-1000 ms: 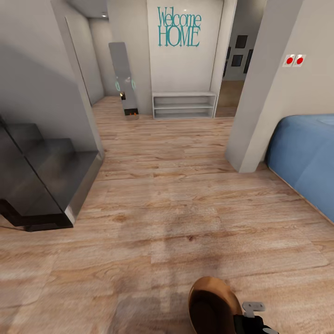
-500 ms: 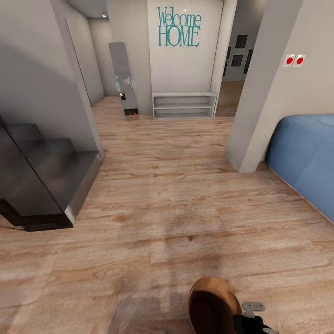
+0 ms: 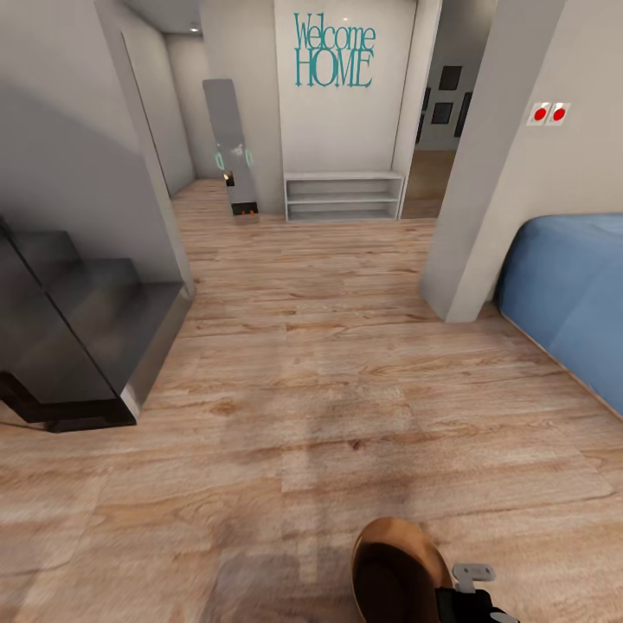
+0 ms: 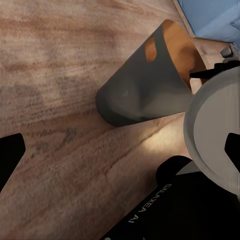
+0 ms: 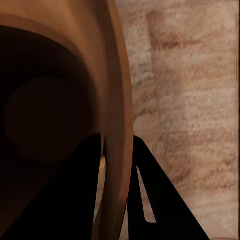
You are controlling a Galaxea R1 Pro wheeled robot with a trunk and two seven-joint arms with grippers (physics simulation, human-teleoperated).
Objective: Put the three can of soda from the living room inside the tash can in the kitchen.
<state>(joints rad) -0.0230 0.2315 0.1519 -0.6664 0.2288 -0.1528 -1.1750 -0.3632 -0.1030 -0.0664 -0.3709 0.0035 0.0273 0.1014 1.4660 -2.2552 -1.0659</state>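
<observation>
Right gripper [image 5: 117, 165] — clamped on tash can [image 5: 60, 100] rim

The tash can [image 4: 135, 90] is grey outside and copper-brown inside, the plank floor [image 3: 346, 363] light wood, the sofa [image 3: 571, 294] blue, the wall lettering [image 3: 334, 50] teal.

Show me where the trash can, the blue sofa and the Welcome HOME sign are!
trash can [image 3: 389, 567], head view, on its brown inner wall.
blue sofa [image 3: 571, 294], head view, on its blue side.
Welcome HOME sign [image 3: 334, 61], head view, on the teal letters.
</observation>
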